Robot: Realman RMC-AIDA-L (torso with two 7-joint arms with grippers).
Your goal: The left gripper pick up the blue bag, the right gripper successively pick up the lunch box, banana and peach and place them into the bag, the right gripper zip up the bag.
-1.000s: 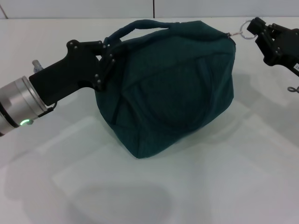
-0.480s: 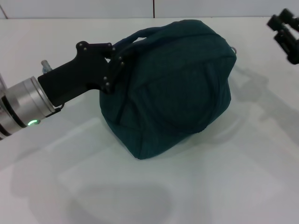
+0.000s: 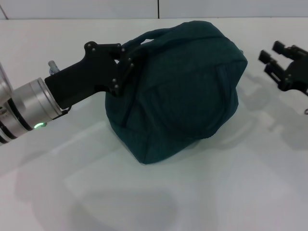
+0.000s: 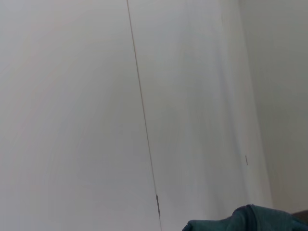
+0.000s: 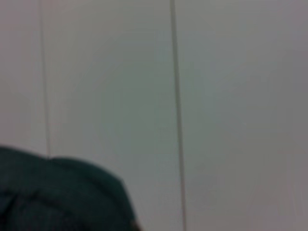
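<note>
I'm holding the blue bag with my left gripper, fingers pinched on its near handle at the bag's left shoulder; the bag is sitting bulged and lumpy on the white table, leaning slightly toward me. My right gripper is hanging off the bag's right end, apart from it, fingers spread and holding nothing. Judging by the closed-looking top and full shape, the packing and zipping are probably done, but I'm not able to confirm that. Risks from here: my left pinch is on soft fabric only, so any lift or tug could be letting the handle slip or rolling the bag over onto its side; the right claw is sitting near the bag's end, so a careless swing could be snagging the fabric or shoving the bag. Hidden: lunch box, banana and peach aren't showing anywhere, presumably inside. The zipper line and ring pull aren't clear from the head view. Both wrist views are giving me only a sliver of dark teal fabric against blank wall, no fingers.
</note>
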